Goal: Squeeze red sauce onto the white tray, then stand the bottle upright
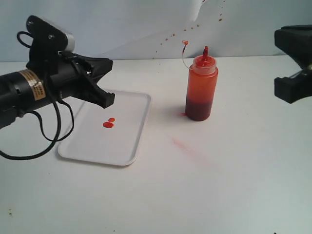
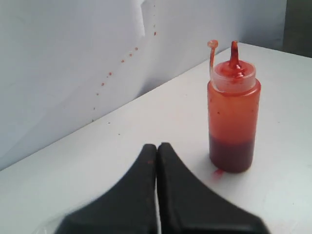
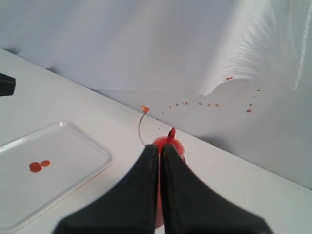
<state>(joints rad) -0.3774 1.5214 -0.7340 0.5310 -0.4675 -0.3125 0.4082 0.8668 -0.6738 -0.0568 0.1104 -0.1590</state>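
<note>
Seeing the left gripper (image 2: 157, 146) and right gripper (image 3: 159, 146) both pressed together and empty, with the bottle (image 1: 201, 90) upright, uncapped, beside the white tray (image 1: 130, 105) holding red sauce (image 1: 108, 125), I feared a careless swing toppling it.

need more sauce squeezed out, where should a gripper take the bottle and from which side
Probably mid-body on the bottle, level, from the right arm's side: it stands upright with a plain round wall, the nozzle and tethered cap crowd the top, and the white tray lies left.
</note>
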